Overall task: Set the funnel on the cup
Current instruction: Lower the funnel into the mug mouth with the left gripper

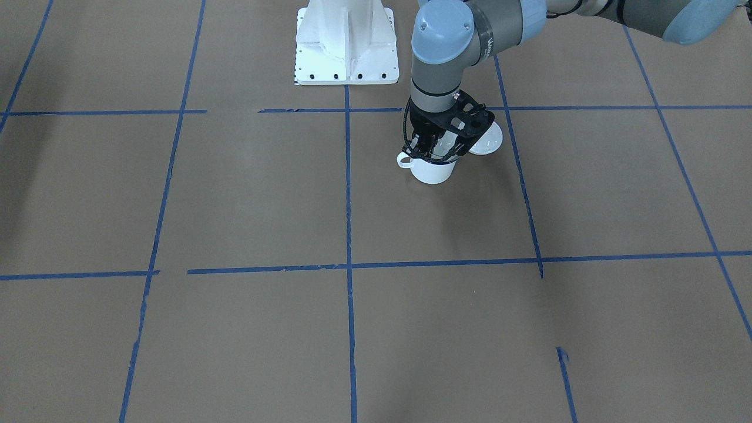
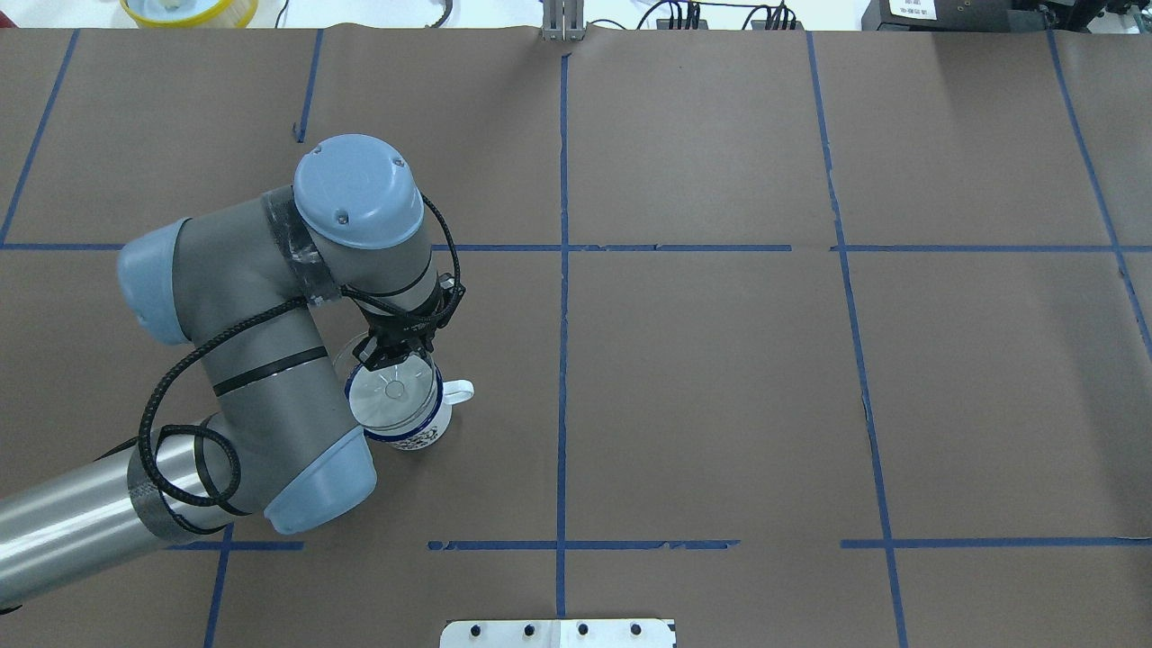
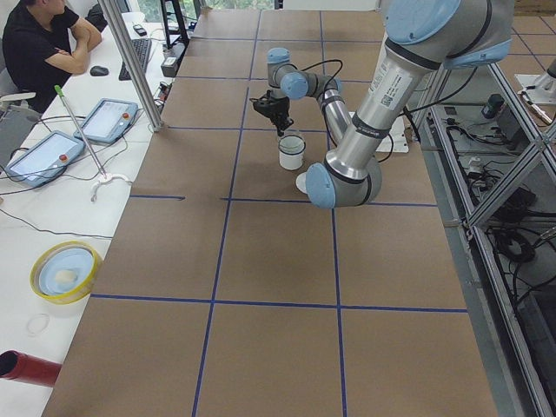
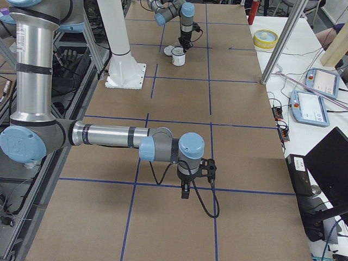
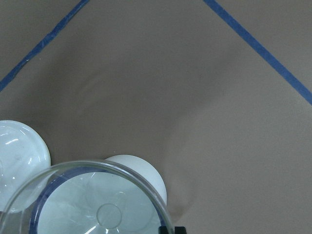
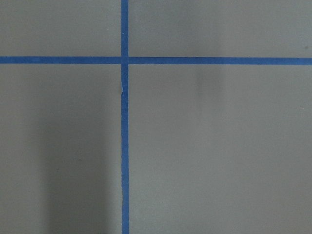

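Nearest in the exterior right view, low at centre, the right gripper hangs over the brown paper-covered table with its blue tape lines. Its fingers are wide apart. Farther off, left of centre in the overhead view, the white enamel cup with a dark blue rim stands upright. The small clear funnel sits centred over its mouth, and the left gripper is clamped on the funnel's rim. Just beside the cup, at its upper right in the front-facing view, lies a round white lid.
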You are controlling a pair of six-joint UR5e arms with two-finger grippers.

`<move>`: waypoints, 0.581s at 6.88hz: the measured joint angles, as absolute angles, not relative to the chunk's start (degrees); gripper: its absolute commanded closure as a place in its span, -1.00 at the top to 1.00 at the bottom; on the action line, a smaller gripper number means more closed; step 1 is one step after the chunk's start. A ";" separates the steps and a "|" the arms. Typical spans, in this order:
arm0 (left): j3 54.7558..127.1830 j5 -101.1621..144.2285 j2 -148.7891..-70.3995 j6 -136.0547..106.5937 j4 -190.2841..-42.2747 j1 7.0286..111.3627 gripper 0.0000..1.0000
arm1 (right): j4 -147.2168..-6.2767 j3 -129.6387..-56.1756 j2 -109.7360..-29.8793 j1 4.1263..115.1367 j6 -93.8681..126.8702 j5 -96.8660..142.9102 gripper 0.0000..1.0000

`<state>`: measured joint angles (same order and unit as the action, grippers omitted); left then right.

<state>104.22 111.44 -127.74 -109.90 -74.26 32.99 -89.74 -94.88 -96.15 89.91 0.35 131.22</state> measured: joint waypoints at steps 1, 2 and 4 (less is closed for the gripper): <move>104.20 111.44 -127.65 -109.88 -74.32 32.94 -1.00 | -89.74 -94.89 -96.15 89.91 0.35 131.22 1.00; 104.17 111.44 -127.53 -109.87 -74.52 32.91 -1.00 | -89.74 -94.91 -96.15 89.91 0.35 131.22 1.00; 104.09 111.45 -127.21 -109.88 -75.17 32.88 -0.88 | -89.74 -94.91 -96.15 89.91 0.35 131.22 1.00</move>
<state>104.09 111.45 -127.21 -109.88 -75.17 32.88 -89.74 -94.91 -96.15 89.91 0.35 131.22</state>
